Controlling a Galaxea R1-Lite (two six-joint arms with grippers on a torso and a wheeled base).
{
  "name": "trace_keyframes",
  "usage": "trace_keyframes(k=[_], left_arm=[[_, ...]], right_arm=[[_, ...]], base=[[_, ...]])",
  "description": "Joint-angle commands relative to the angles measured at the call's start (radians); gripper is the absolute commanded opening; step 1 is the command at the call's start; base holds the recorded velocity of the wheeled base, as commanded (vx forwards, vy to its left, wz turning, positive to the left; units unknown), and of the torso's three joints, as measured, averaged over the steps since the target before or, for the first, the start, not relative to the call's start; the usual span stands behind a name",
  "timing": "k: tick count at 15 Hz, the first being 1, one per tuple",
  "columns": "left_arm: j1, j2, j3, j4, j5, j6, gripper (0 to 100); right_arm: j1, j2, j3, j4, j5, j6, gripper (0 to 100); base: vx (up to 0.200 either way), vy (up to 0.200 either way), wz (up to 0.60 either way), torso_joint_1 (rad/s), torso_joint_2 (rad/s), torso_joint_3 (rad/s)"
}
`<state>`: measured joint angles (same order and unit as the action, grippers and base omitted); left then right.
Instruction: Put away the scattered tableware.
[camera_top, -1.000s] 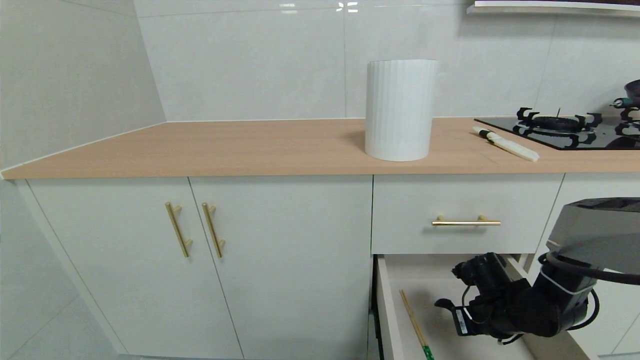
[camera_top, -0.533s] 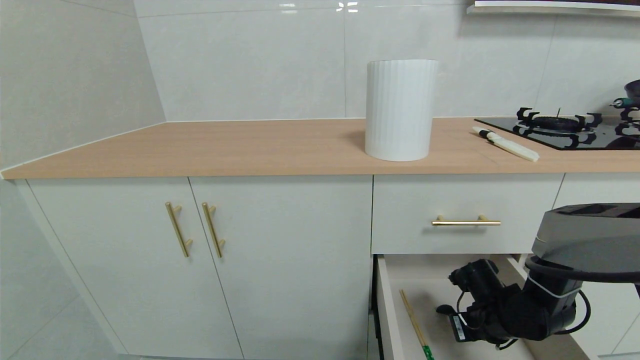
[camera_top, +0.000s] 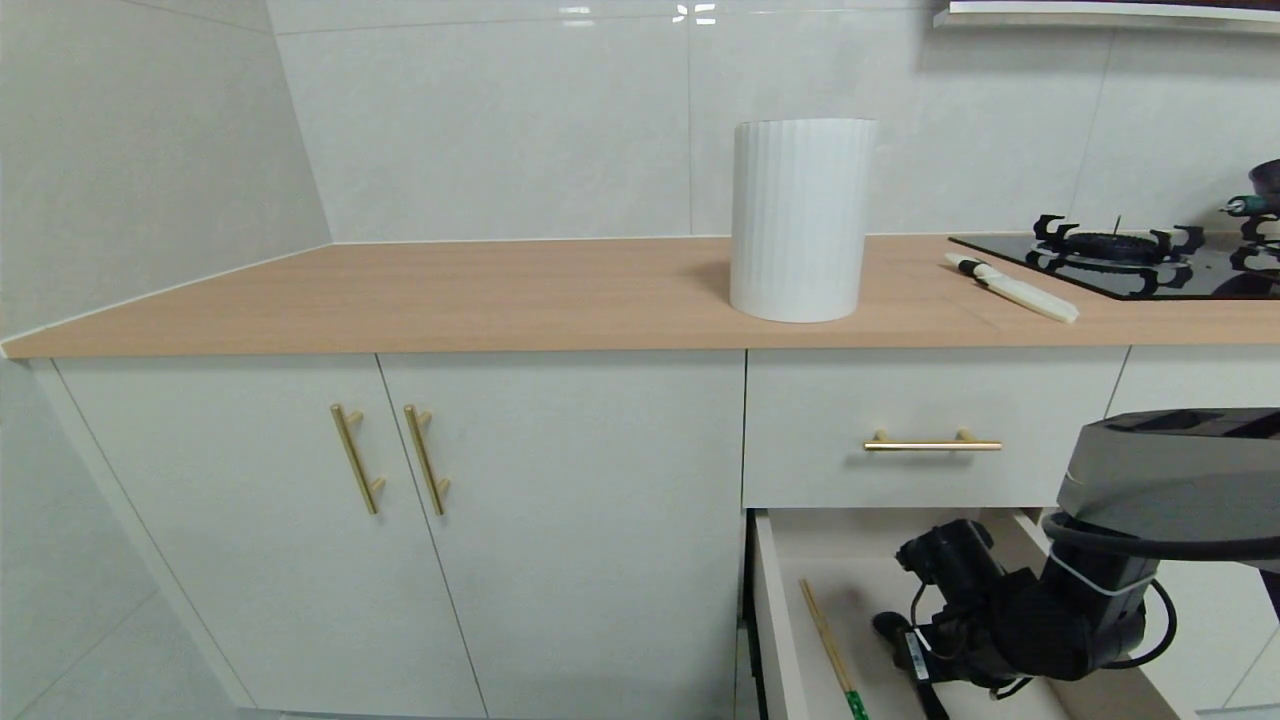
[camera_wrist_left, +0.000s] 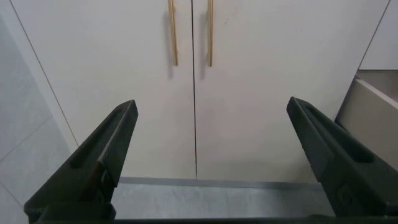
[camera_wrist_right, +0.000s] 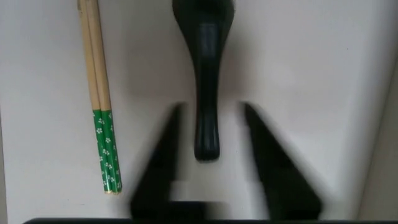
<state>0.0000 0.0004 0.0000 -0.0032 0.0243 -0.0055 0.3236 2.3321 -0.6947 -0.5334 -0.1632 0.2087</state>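
A black spoon (camera_wrist_right: 207, 68) lies on the floor of the open lower drawer (camera_top: 775, 600), its bowl (camera_top: 886, 624) showing beside my right arm. My right gripper (camera_wrist_right: 211, 111) hangs just above the spoon's handle, open, a finger on either side and neither touching it. A pair of wooden chopsticks with green ends (camera_wrist_right: 99, 99) lies beside the spoon in the same drawer (camera_top: 828, 650). A white knife (camera_top: 1010, 287) lies on the wooden counter near the stove. My left gripper (camera_wrist_left: 211, 107) is open and holds nothing, low in front of the cabinet doors.
A tall white ribbed container (camera_top: 800, 220) stands on the counter (camera_top: 450, 295). A gas hob (camera_top: 1120, 255) is at the far right. The upper drawer with a gold handle (camera_top: 932, 444) is closed above the open one. Two cabinet doors (camera_wrist_left: 194, 93) are closed.
My right arm has sunk lower and a little leftward into the open drawer, and the spoon went down with it. The left arm and the counter items are unchanged.
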Motion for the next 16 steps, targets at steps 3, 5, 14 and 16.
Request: trace_keyframes(k=[3, 5, 14, 16], left_arm=[[0.000, 0.000, 0.000, -0.001, 0.000, -0.001, 100], [0.000, 0.000, 0.000, -0.001, 0.000, -0.001, 100], [0.000, 0.000, 0.000, -0.001, 0.002, -0.002, 100], [0.000, 0.000, 0.000, -0.001, 0.000, -0.002, 100]], right_arm=[[0.000, -0.005, 0.003, -0.002, 0.001, 0.003, 100], [0.000, -0.033, 0.011, 0.003, 0.002, 0.011, 100], [0.037, -0.559, 0.112, 0.265, 0.048, 0.017, 100], [0.046, -0.629, 0.106, 0.340, 0.053, 0.014, 100]], base=[[0.000, 0.000, 0.00, 0.000, 0.00, 0.000], [0.000, 0.000, 0.00, 0.000, 0.00, 0.000], [0.000, 0.000, 0.00, 0.000, 0.00, 0.000], [0.000, 0.000, 0.00, 0.000, 0.00, 0.000]])
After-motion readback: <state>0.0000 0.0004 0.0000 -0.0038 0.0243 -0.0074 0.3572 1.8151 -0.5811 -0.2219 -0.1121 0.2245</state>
